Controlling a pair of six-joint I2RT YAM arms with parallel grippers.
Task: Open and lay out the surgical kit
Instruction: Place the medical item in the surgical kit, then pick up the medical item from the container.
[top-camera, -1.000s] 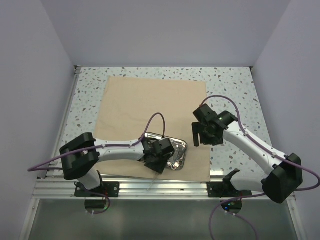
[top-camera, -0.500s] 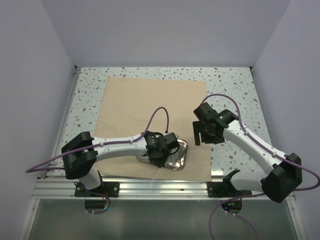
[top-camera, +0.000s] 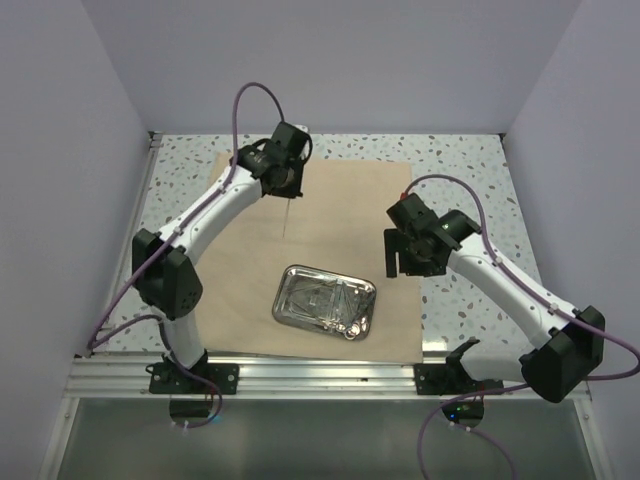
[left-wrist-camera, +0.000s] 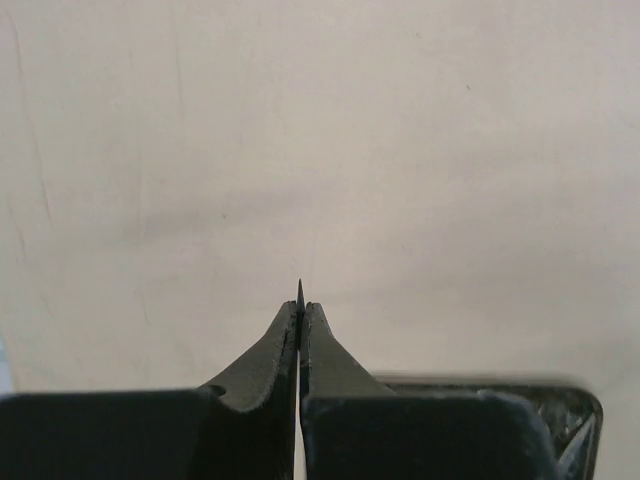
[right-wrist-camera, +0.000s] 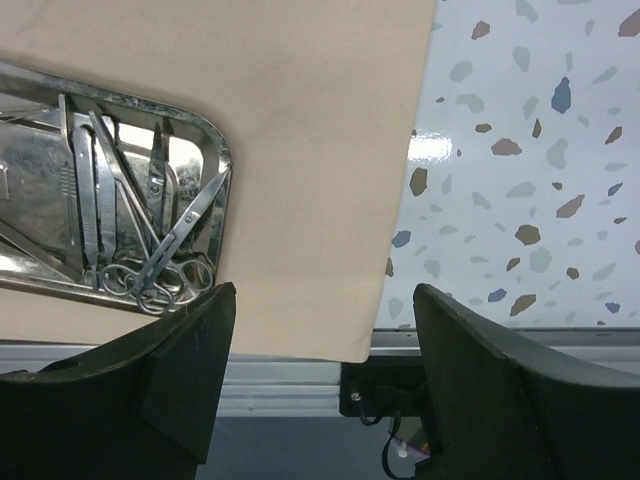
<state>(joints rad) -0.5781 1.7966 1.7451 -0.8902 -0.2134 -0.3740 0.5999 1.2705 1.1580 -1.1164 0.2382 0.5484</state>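
While overhead blurs tray, right-wrist resolves scissors.

Speckled tabletop, white with grey and brown flecks, catching a bright glare on the right. Along the table's near edge, slotted aluminium rail, running side to side. Past the table's far edge and both sides, plain lilac walls. Nearer than the table, dull grey panel.

A lab cell: plain walls, speckled table.
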